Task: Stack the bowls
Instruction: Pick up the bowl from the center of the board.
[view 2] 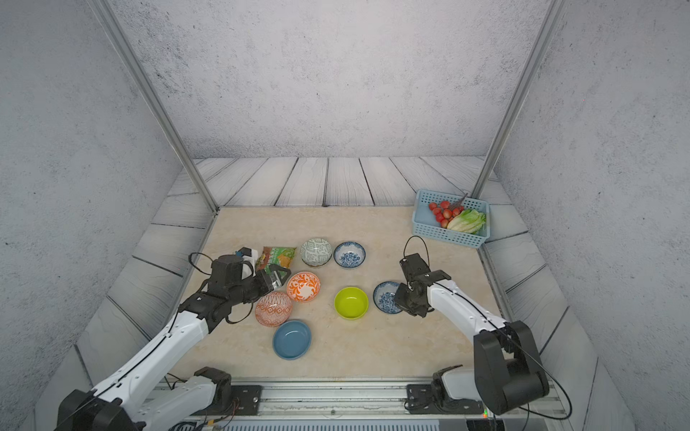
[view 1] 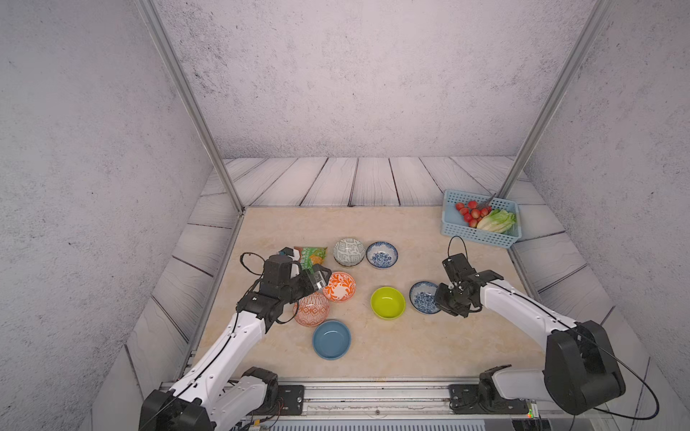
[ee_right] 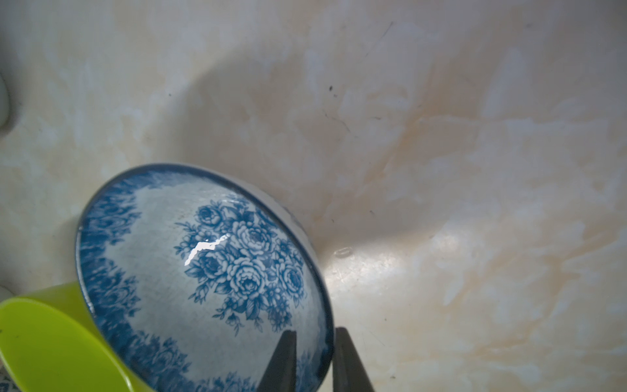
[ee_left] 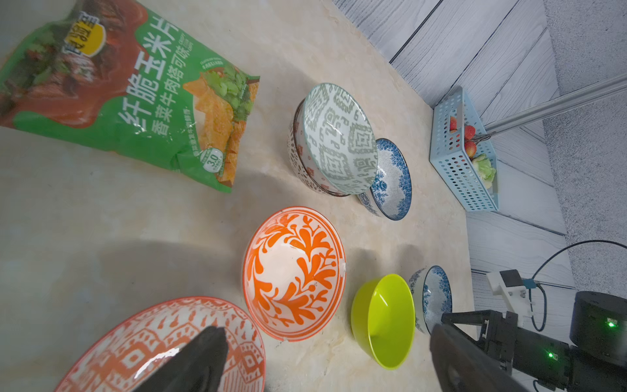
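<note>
Right pincer [ee_right: 315,331] is clamping the blue-floral bowl [ee_right: 210,271] at its rim, left pincer [ee_left: 324,334] gaping; next likely means lifting it into the lime bowl [ee_right: 51,339].

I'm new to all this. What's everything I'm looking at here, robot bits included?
white bowl: one, dark-patterned, far middle
grey-green bowl: one, patterned, nested in it
far flowered bowl: one, blue-white, beside that stack
lime bowl: one, plain, middle
near flowered bowl: one, blue-white, beside it
leaf bowl: one, orange-white, left of middle
diamond bowl: one, orange-white, nearer than it
blue bowl: one, plain, nearest
snack packet: one, green, far left
basket: one, light blue, far right, holds red fruit and lettuce
table: one, beige
left gripper: one, black, open above the orange bowls
right gripper: one, black, astride the near flowered bowl's rim
</note>
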Controlling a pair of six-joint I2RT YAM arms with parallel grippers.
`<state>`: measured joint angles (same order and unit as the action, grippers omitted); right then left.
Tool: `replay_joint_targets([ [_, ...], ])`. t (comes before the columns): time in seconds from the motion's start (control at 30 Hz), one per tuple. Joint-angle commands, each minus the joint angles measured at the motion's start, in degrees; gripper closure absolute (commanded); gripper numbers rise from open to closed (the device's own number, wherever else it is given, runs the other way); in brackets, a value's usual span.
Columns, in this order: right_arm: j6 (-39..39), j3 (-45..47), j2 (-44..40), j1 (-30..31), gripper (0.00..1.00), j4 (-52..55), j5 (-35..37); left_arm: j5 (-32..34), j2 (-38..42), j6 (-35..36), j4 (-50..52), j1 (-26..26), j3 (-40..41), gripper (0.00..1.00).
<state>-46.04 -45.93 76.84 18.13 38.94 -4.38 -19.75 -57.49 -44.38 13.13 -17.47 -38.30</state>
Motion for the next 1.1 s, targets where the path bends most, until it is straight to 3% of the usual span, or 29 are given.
replay_joint_targets([
  [0.0, 0.3, 0.0, -0.2, -0.2, 0.83, 0.7, 0.2, 0.2, -0.3, 0.7, -0.1, 0.0, -1.0, 0.00],
  [0.4, 0.9, -1.1, 0.5, -0.3, 1.00, 1.7, 0.6, 0.4, -0.9, 0.8, 0.0, 0.0, -1.2, 0.00],
  [1.07, 4.2, -17.3, 0.9, -1.2, 1.00, 8.7, 1.7, 0.2, -1.6, 0.3, -1.8, 0.0, -0.8, 0.00],
])
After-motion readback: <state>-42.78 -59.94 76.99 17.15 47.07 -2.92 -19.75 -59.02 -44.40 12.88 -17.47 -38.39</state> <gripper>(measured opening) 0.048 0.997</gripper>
